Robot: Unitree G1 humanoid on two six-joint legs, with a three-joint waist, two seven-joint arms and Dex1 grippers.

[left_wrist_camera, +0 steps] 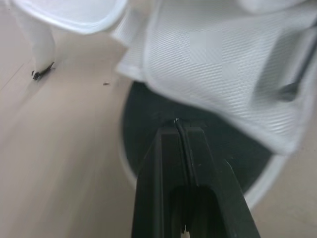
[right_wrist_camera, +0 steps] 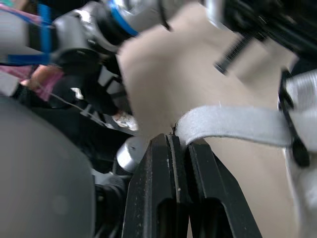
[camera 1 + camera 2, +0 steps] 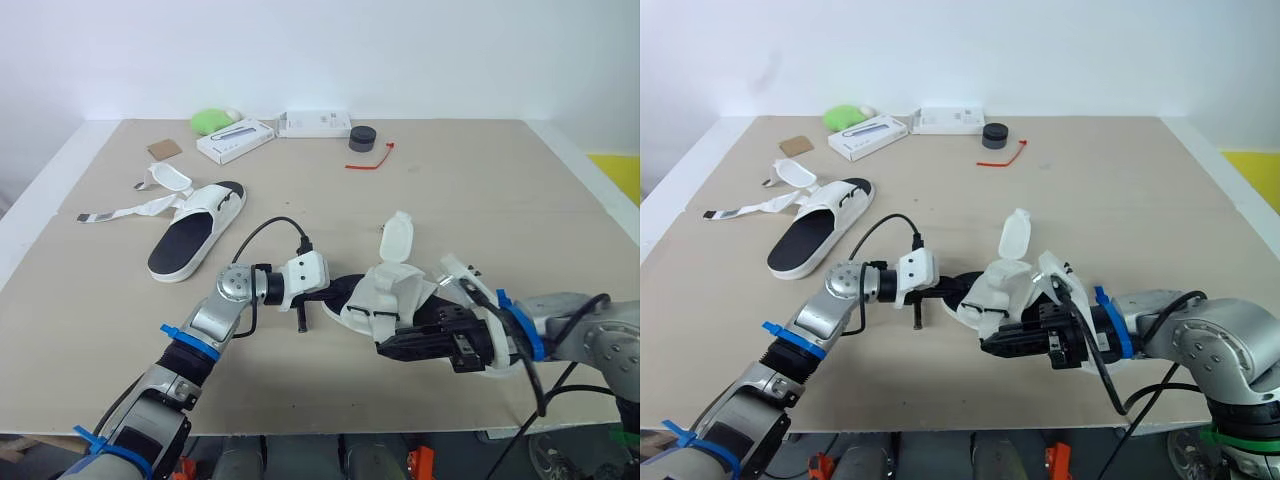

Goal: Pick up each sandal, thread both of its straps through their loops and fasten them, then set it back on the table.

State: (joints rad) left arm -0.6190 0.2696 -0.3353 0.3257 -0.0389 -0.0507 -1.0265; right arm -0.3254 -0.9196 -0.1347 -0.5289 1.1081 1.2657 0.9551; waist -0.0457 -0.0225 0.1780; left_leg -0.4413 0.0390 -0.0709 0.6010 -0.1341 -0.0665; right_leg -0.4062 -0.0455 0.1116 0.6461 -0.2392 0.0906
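A white sandal with a black footbed lies near the table's front, between my two arms, one of its straps sticking out loose towards the back. My left gripper is shut with nothing between its fingers, and its tip rests against the black footbed at the sandal's left end. My right gripper reaches in from the right at the sandal's near side. It is shut on a grey strap of this sandal. The second sandal lies at the back left, its long straps spread open on the table.
Along the far edge sit a brown card, a green object, two white boxes, a black round thing and a red tie. The table's front edge runs just below my arms.
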